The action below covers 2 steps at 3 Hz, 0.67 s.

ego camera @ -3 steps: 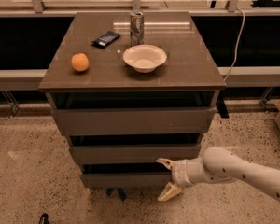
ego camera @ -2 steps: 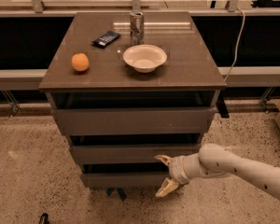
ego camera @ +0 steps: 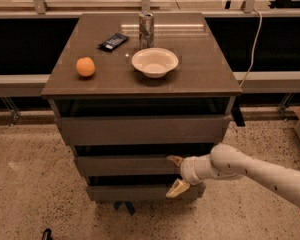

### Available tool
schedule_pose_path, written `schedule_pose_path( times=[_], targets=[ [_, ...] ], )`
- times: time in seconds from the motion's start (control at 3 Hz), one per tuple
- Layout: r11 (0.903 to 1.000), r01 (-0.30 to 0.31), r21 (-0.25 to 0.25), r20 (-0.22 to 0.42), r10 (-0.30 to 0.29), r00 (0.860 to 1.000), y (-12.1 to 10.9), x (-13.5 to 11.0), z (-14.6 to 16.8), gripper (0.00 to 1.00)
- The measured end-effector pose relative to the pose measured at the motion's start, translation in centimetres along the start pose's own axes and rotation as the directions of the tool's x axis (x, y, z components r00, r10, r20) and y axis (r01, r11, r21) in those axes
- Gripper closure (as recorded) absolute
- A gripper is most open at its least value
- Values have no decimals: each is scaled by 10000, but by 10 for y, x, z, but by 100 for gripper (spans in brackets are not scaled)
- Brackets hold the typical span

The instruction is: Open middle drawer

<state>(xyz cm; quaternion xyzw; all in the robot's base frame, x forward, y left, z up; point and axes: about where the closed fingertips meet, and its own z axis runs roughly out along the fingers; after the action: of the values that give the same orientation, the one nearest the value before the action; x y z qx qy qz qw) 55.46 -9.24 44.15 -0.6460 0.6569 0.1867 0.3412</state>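
**Gripper spread wide at the middle drawer's right end**

Your gripper [ego camera: 173, 174] is low on the front of the cabinet [ego camera: 210, 76], reaching in from the right on the pale arm [ego camera: 255, 171]. Its fingers are spread well apart. The upper fingertip [ego camera: 173, 159] is at the top edge of the middle drawer [ego camera: 122, 166], and the lower one [ego camera: 173, 189] is in front of the bottom drawer [ego camera: 130, 193]. Nothing is held between them.

The middle drawer is the second of three grey fronts, below the wider top drawer [ego camera: 140, 130]. A dark gap shows above its front panel. You cannot tell from here how far out it stands, or whether the upper fingertip has hooked behind the panel.

On the cabinet's top you have an orange [ego camera: 85, 66] at the left and a white bowl [ego camera: 155, 62] near the middle. A can [ego camera: 146, 30] stands upright behind the bowl, and a dark packet [ego camera: 113, 41] lies to the can's left. The cabinet stands on a speckled floor [ego camera: 25, 184].
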Motion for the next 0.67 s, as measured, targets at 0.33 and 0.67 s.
schedule_pose_path(
  times=[0.33, 0.67],
  targets=[
    [9988, -318, 384, -110, 323, 9994, -16, 10, -9, 17],
    [9952, -568, 797, -220, 588, 9980, -26, 19, -12, 17]
  ],
)
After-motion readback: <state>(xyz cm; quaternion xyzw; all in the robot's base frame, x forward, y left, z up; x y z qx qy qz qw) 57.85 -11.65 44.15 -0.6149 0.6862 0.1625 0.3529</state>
